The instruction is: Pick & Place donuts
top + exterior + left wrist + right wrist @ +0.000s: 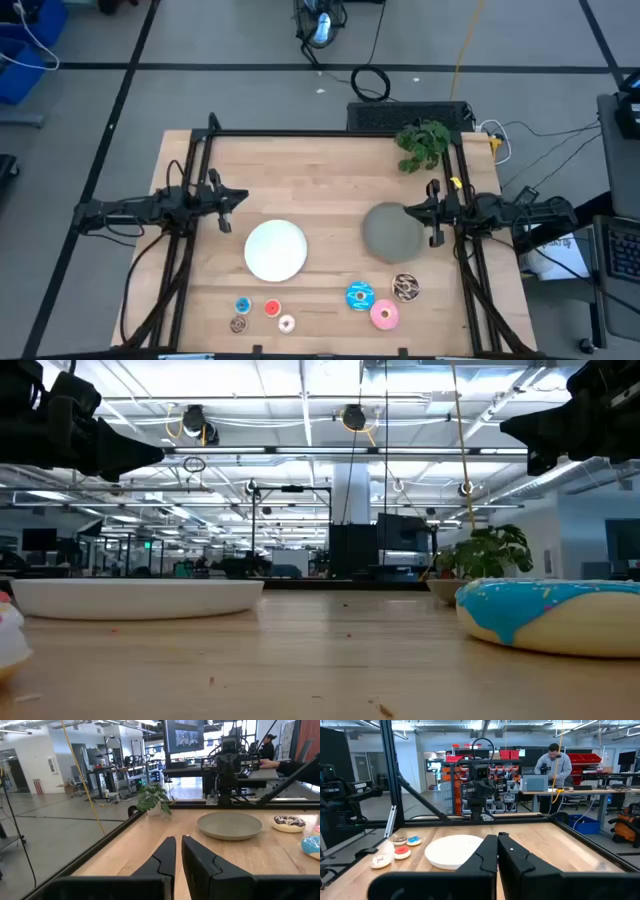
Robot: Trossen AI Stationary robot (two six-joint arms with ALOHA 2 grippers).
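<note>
With nothing picked yet, the left gripper (243,196) and right gripper (410,210) hover pressed together and empty at the bench's side edges, while the donuts (360,296) lie along its front edge before both plates (276,250).

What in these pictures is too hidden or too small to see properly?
- Low view: the blue donut is cut by the right edge; a pale thing at the left edge is mostly out of frame.
- Low view: the white plate shows only edge-on, so its top is hidden.
- High view: the tiny donuts are too small for detail.
- Left wrist view: the sprinkled donut is far off, its pattern unclear.
</note>
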